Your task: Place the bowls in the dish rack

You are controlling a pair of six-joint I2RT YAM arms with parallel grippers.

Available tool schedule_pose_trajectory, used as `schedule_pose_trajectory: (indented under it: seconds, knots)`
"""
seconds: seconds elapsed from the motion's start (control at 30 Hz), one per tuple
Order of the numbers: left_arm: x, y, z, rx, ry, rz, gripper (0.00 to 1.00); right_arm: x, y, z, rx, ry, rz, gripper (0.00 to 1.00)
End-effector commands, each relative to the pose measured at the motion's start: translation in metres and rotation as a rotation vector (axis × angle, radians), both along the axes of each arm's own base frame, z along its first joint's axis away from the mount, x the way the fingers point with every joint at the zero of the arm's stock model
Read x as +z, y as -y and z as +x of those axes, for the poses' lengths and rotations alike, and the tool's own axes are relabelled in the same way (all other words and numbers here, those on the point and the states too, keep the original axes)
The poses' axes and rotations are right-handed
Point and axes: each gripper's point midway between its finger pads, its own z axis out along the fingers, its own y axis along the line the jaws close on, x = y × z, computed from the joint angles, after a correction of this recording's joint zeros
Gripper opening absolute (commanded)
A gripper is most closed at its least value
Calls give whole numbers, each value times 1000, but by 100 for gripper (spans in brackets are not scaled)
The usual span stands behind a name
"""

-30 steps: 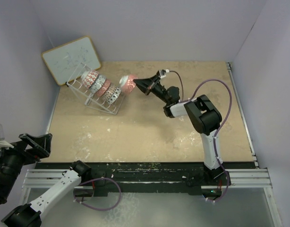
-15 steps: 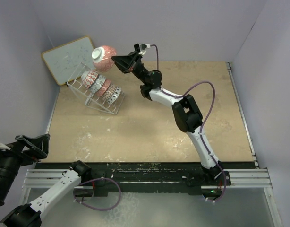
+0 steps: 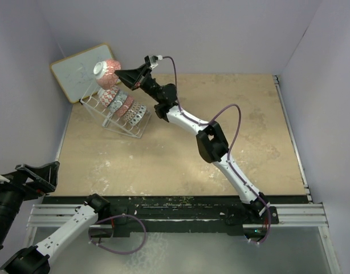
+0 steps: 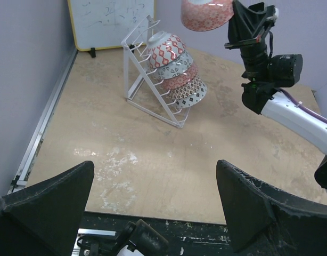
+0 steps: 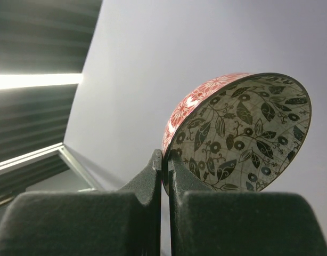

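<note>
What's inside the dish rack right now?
Five bowls lean in an overlapping row in the dish rack: red-patterned bowl, grey bowl, pink bowl, black-and-white bowl, spotted bowl. Each covers part of the next; anything behind them is hidden. The held bowl hangs above, outside.

Tan table [image 3: 180, 148]: dish rack [image 4: 145, 88] (white wire), whiteboard [image 3: 78, 71] standing far-left corner.

No words, numbers or brand marks are showing clearly enough to read. The whiteboard [image 4: 111, 21] leaning against the back wall is carrying faint dark marker strokes in both the left wrist view and the top view [image 3: 84, 71]. They are coming through too small and blurred to tell whether they are letters, figures or plain scribbles.
</note>
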Motion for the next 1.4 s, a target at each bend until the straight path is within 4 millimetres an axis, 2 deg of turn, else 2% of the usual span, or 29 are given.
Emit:
schedule_pose_trajectory:
  seconds: [0.0, 0.13, 0.53, 1.03, 1.37]
  knots:
    - [16, 5, 5, -25, 45, -9, 99, 43, 6, -9, -66, 62, 72, 0]
    - [19, 8, 6, -37, 51, -12, 99, 37, -8, -7, -89, 46, 51, 0]
    - [17, 8, 4, -44, 56, -15, 99, 14, -33, -1, -127, -24, 13, 0]
    - [16, 6, 3, -39, 59, -7, 99, -14, -46, 11, -139, -80, -32, 0]
    - [14, 2, 0, -31, 60, -5, 99, -19, -49, 16, -160, -88, -59, 0]
